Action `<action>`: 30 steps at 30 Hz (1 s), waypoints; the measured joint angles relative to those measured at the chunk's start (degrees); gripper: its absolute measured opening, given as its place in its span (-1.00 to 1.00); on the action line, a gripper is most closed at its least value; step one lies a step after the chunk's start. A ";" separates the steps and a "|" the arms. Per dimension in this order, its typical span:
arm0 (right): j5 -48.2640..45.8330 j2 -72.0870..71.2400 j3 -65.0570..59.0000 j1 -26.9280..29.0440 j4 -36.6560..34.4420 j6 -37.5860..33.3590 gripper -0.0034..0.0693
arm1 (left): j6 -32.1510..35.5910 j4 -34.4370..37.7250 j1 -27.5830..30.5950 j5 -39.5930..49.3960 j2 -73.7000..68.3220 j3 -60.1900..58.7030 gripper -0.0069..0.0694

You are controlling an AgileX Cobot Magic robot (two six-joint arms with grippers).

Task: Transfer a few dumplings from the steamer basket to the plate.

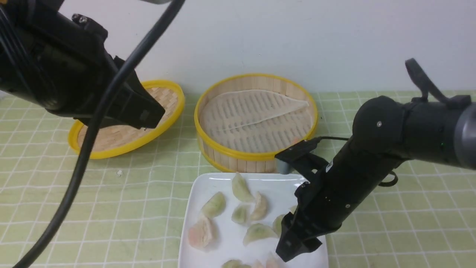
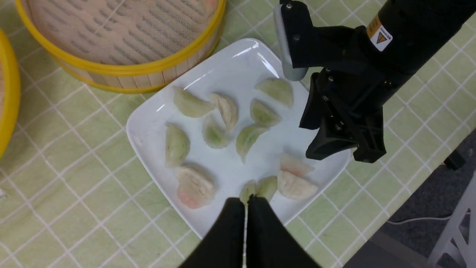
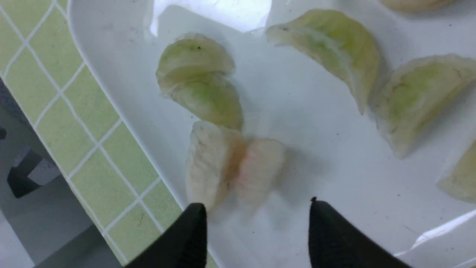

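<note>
Right gripper: your black two-fingered right gripper (image 3: pixel 258 206) is over the plate, fingers spread apart, with nothing clamped between them.
Left gripper: you have the black left gripper (image 2: pixel 248 201) with its fingertips together, holding nothing.
Plate: there it is, the glossy white square plate (image 2: pixel 223 167) with rounded corners, lying just beside the basket on the green cloth with white grid lines (image 1: pixel 141 208).
Pink dumplings: two small pleated, pale pink-peach dumplings (image 3: pixel 260 169) sit side by side near the plate's edge, right ahead of your open fingers; more pink-peach filling shows in a pale clump (image 2: pixel 195 188) on another part of the plate (how many pieces, you can't tell from here).
Green dumplings: you've got pale green crescent dumplings (image 2: pixel 176 145) scattered across the plate, two of them touching beside the pink pair.
Basket: look behind the plate, the round bamboo steamer basket (image 1: pixel 256 111) with yellow rims and a whitish perforated liner; a small pinkish piece (image 1: pixel 296 140) shows inside near its rim, partly hidden.
Lid: the shallow woven lid with a yellow rim (image 1: pixel 174 119) leans behind your left arm (image 1: pixel 74 74), partly covered.
</note>
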State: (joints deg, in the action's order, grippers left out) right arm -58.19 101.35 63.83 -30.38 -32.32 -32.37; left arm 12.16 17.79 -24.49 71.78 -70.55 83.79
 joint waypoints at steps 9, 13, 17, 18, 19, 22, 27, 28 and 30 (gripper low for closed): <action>-10.37 -3.35 6.80 0.00 1.79 11.21 0.26 | 0.00 0.00 0.00 0.11 2.35 -0.22 -0.83; -10.48 -10.05 7.89 0.00 4.35 16.35 -0.39 | 0.00 0.00 0.00 0.11 5.09 -0.22 -0.83; -6.92 -21.36 8.07 0.00 9.26 21.80 -0.87 | 0.00 0.00 0.00 0.16 8.59 -0.22 -0.83; -6.14 -23.28 8.07 0.00 10.45 22.67 -0.89 | 0.00 0.00 0.00 0.22 9.31 -0.22 -0.83; -4.93 -26.63 8.07 0.00 11.68 24.19 -0.91 | 0.00 0.05 0.00 0.26 10.01 -0.22 -0.83; -1.68 -35.11 7.50 0.00 15.79 28.19 -0.94 | 0.00 0.05 0.00 0.39 12.05 -0.22 -0.83; 5.58 -56.09 0.59 0.00 26.15 35.01 -0.94 | -0.05 0.11 0.00 1.08 14.98 -0.22 -0.83; 6.79 -58.54 -0.77 0.00 27.73 35.88 -0.95 | -0.05 0.17 0.00 1.09 15.22 -0.22 -0.83; 9.63 -66.85 -6.00 0.00 30.89 37.94 -0.95 | -0.05 0.17 0.00 1.34 15.78 -0.22 -0.83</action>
State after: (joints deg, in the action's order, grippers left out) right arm -48.56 34.50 57.83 -30.38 -1.44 5.58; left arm 12.11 17.96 -24.49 73.12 -54.77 83.57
